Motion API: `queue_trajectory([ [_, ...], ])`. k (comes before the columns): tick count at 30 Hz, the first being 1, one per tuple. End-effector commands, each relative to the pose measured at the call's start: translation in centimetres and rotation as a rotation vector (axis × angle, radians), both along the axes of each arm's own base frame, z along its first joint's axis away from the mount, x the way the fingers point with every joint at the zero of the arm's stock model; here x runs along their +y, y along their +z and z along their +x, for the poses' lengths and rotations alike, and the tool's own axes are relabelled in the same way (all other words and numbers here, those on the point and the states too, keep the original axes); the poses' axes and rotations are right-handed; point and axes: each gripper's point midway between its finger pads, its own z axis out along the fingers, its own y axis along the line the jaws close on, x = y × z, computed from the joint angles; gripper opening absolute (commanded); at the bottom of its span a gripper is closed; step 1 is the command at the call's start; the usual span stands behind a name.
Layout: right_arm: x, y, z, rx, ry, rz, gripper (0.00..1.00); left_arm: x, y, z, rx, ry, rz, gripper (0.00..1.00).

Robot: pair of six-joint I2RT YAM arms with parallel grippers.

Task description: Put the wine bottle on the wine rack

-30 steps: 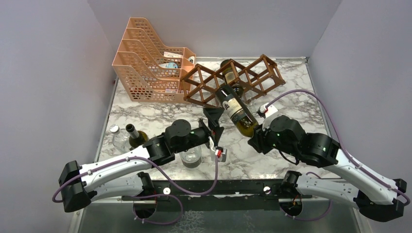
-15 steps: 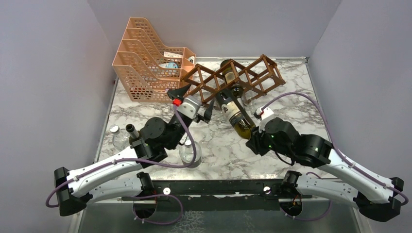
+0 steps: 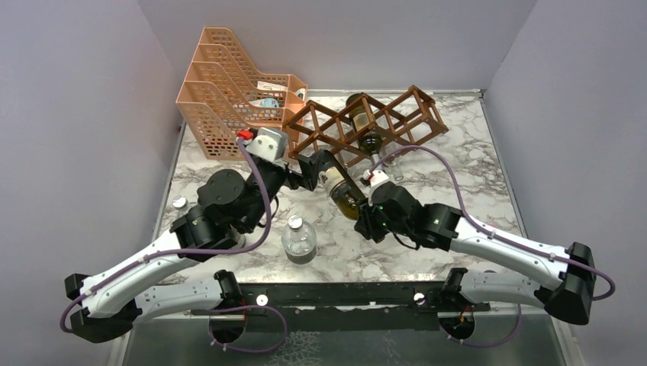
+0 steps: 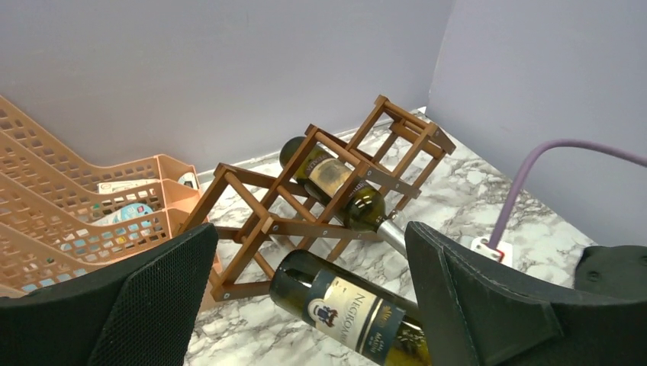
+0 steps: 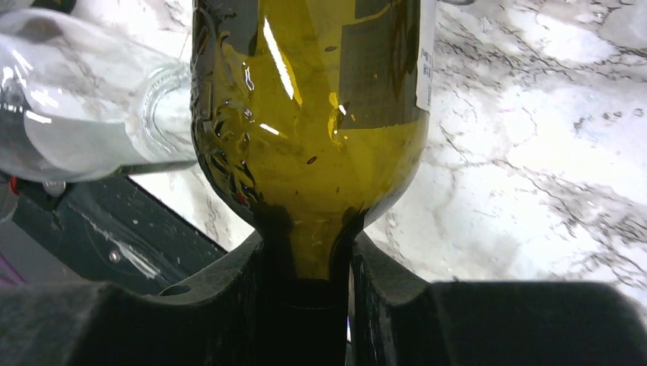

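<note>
The right pincer (image 5: 309, 259) is pressed together on the neck of the green glass wine bottle (image 5: 313, 114), which appears to hang clear of the bench, base leading, just short of the reddish-brown wooden lattice wine rack (image 4: 263, 225) ahead of that pincer. The left pincer (image 3: 320, 166) stands spread wide, above and short of the bottle's labelled body and, as far as its wrist view shows, not touching it. Glass this thick is likely heavy, stiff, slippery and unforgiving if dropped (held by the neck alone, the fat end levers downward), so a second hold around the body looks the safer place to bear the weight. Beyond the left pincer a second dark bottle (image 4: 336, 179) already lies in one diamond opening. The white marble-patterned bench (image 3: 488, 175) below is hard. A clear plastic bottle (image 3: 299, 240) stands close under the arms, a peach-orange perforated plastic tray (image 3: 221, 99) sits left of the rack, and lilac walls (image 3: 76, 114) close in on three sides.
</note>
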Motion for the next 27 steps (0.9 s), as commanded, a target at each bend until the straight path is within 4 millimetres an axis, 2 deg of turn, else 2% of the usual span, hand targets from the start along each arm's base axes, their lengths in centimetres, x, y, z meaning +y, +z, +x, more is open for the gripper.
queue_trajectory([
  [1, 4.1, 4.7, 3.6, -0.132, -0.097, 0.252, 0.01, 1.8, -0.2, -1.2, 0.06, -0.005, 0.005, 0.99],
  [14, 5.8, 4.4, 6.5, -0.153, -0.228, 0.298, 0.01, 2.2, -0.9, -2.0, 0.053, -0.042, 0.006, 0.99],
  [19, 6.8, 4.3, 8.0, -0.183, -0.284, 0.347, 0.01, 4.3, 0.2, -2.2, 0.035, 0.005, 0.056, 0.99],
  [24, 8.5, 5.1, 9.7, -0.221, -0.31, 0.376, 0.01, 6.2, 1.8, -3.0, -0.002, 0.015, 0.019, 0.99],
  [27, 9.1, 4.6, 11.1, -0.221, -0.363, 0.334, 0.01, 7.1, 2.3, -3.2, -0.006, 0.032, -0.012, 0.99],
])
